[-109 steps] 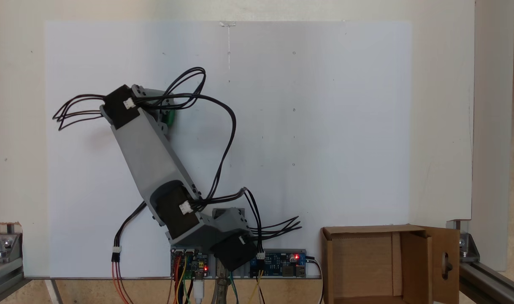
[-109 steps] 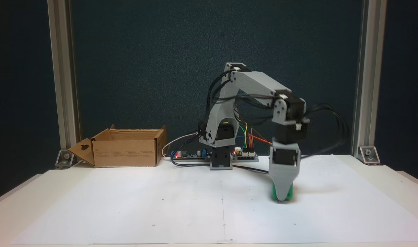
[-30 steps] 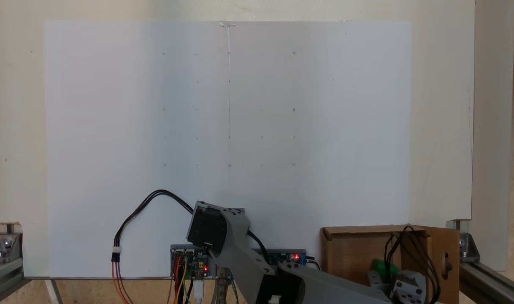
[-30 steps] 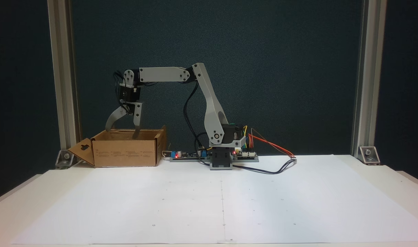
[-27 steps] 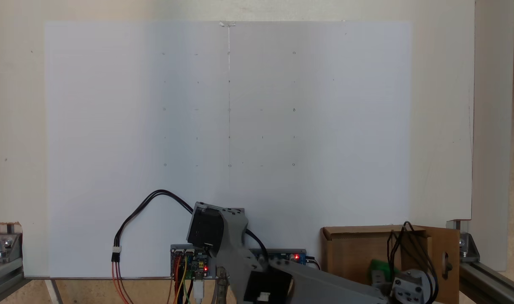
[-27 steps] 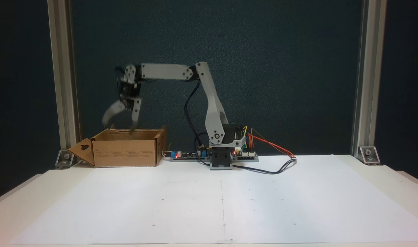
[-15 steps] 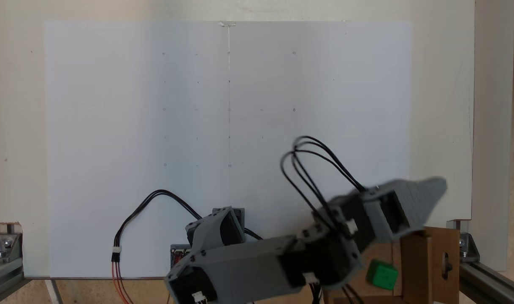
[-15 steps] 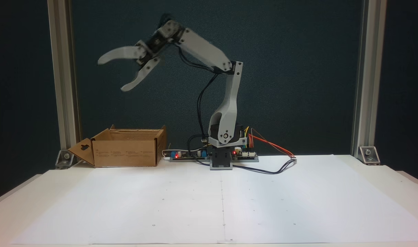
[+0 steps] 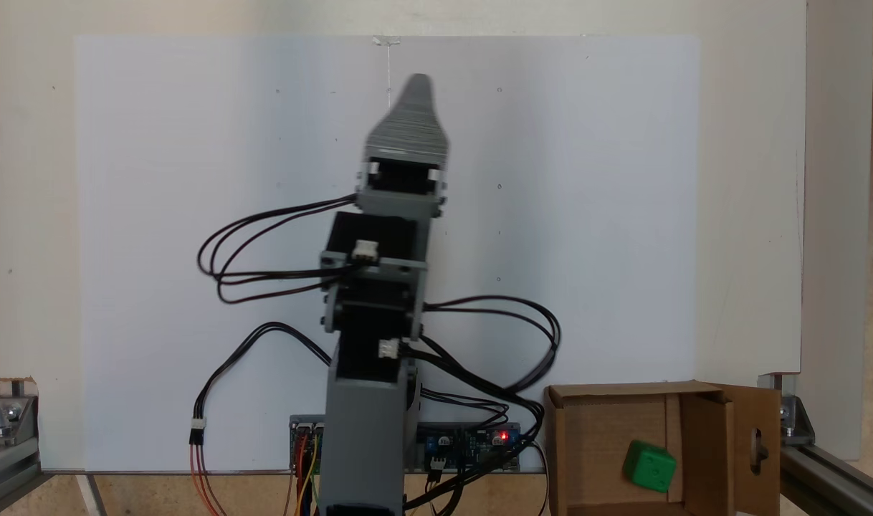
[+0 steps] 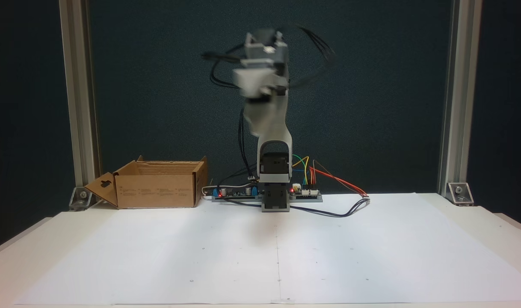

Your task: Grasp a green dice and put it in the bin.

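The green dice (image 9: 649, 466) lies on the floor of the bin (image 9: 555, 444), a brown cardboard box with an open slotted flap (image 9: 757, 448). In a fixed view from the front the bin (image 10: 155, 192) stands at the left rear of the table and its walls hide the dice. My arm is raised high over its base, well away from the bin. Seen from above, the gripper (image 9: 418, 86) points along the middle of the sheet, one jaw lying over the other. From the front the gripper (image 10: 255, 107) is a motion blur. Nothing green shows in it.
White paper (image 9: 587, 215) covers the table. Controller boards with red lights (image 10: 305, 194) and loose cables (image 10: 341, 209) sit by the arm's base. Aluminium posts (image 10: 78, 107) (image 10: 451, 107) stand at the two rear corners.
The open gripper lifted out of the bin, leaving the green dice inside. The arm then swung from above the bin to the middle of the table and is still moving.
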Controlling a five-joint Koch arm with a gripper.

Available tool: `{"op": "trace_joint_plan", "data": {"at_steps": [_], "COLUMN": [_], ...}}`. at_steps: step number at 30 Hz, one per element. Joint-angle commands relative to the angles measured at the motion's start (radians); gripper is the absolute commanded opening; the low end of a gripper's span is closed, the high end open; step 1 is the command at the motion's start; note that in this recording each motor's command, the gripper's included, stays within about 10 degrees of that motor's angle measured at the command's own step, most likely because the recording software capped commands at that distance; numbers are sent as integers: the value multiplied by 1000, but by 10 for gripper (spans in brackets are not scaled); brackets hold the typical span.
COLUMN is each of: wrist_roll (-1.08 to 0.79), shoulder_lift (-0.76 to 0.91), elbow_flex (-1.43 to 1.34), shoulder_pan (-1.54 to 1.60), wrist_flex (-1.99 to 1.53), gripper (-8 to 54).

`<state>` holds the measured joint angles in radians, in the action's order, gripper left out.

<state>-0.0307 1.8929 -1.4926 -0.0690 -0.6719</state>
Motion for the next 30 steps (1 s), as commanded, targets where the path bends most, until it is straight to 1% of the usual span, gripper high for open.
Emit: {"op": "trace_joint_plan", "data": {"at_steps": [1, 5, 8, 15, 21, 30], "wrist_roll": [31, 29, 32, 34, 28, 29], "shoulder_lift": [67, 179, 245, 477, 480, 480], "elbow_flex": [-46, -276, -393, -719, -966, -1144], "shoulder_pan": [63, 80, 77, 66, 51, 12], "wrist_flex": [159, 343, 472, 776, 1037, 1405], "gripper": [434, 435, 439, 450, 445, 439]}}
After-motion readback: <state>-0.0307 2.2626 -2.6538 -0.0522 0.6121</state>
